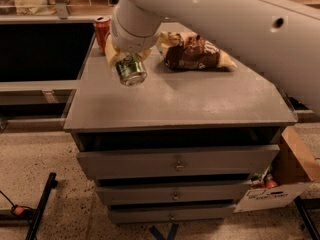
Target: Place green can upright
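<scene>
The green can [131, 70] is held tilted, its shiny silver end facing the camera, a little above the left part of the grey cabinet top [200, 101]. My gripper [126, 57] hangs from the white arm at the top centre and is shut on the can, its pale fingers [111, 52] on either side of it. The can's upper part is hidden by the gripper.
An orange-red soda can [102, 30] stands upright at the back left of the top, just behind the gripper. A brown chip bag [192, 51] lies at the back centre. Drawers are below; a cardboard box [290, 170] stands on the floor at the right.
</scene>
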Action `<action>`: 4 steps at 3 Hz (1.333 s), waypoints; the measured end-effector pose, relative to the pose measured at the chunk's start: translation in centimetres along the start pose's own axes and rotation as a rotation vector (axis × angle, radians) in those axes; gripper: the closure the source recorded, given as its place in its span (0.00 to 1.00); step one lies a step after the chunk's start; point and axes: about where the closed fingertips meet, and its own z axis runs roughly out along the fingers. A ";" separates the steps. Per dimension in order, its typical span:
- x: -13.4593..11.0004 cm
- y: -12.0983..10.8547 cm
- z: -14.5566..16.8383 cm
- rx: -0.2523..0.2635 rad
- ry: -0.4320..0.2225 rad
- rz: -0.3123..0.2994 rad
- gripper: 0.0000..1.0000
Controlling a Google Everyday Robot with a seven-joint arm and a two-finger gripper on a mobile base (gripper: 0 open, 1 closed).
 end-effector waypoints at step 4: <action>0.4 -2.8 -3.9 0.141 0.248 -0.357 1.00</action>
